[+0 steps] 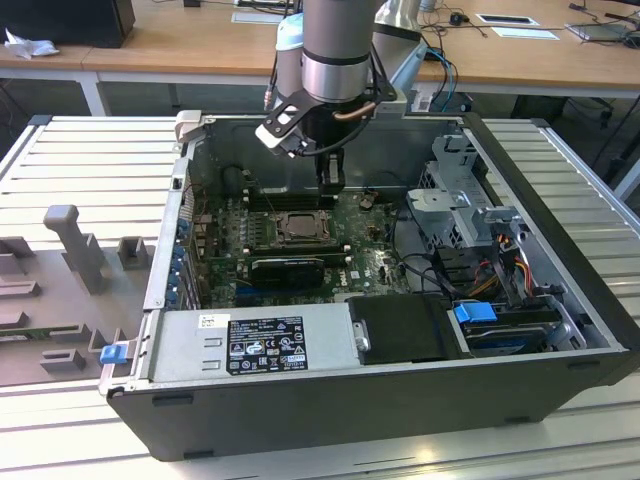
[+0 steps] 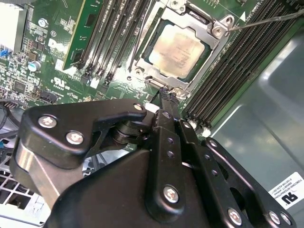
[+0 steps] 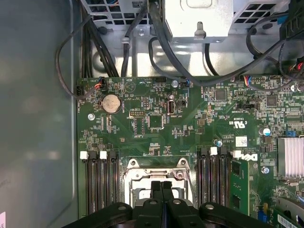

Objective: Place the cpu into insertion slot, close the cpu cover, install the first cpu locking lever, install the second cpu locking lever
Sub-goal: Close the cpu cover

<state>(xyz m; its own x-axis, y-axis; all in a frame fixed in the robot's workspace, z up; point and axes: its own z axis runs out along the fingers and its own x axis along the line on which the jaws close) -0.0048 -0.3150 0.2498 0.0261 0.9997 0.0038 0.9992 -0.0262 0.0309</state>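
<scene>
At the fingertips, the gripper (image 3: pixel 161 186) is clenched: in the first wrist view both fingers (image 3: pixel 155 191) lie pressed flat against each other, with nothing visible between them. In the second wrist view the joined tip (image 2: pixel 166 96) sits at the near edge of the socket. Whether it touches the metal there cannot be determined.

**Task status**
- The cpu (image 2: pixel 176 50) is seated in the insertion slot, pale top facing up. Step one appears complete.
- The cpu cover (image 2: pixel 214 46) lies flat around the chip, which shows through its window. Step two appears complete.
- One locking lever (image 2: pixel 266 20), a thin wire rod, runs out from a corner of the socket across the memory slots (image 2: pixel 237 71). It looks unlatched, so that step is judged not done.
- The other lever cannot be made out beneath the fingers, so its status is unknown.

**Surroundings**
The socket sits between banks of memory slots on the green motherboard (image 3: pixel 190 118), inside the open computer case (image 1: pixel 400 410).

**Arm pose**
In the exterior view the arm (image 1: pixel 335 40) descends vertically into the case from above. The gripper (image 1: pixel 331 185) points straight down, just beside the socket toward that view's right.
</scene>
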